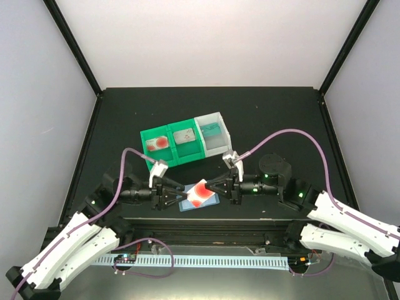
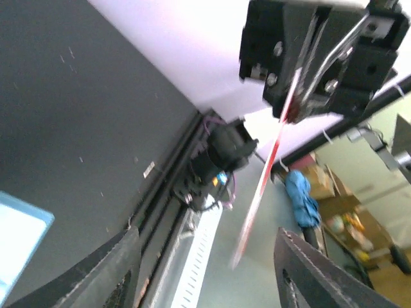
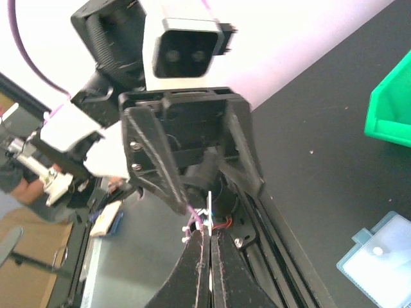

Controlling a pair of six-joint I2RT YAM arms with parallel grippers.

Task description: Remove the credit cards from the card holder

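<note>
Card point(image 1: 200, 190) with red marks hangs over the blue holder point(image 1: 187, 205) on the table point(image 1: 269, 119): right pincer point(image 3: 209, 256) clenches its edge, left pincer point(image 2: 205, 256) is released, probably so 1 arm carries it off.

The right claw point(image 3: 209, 239) is clamped on what looks like 1 thin card point(image 3: 209, 206), seen edge-on.
</note>
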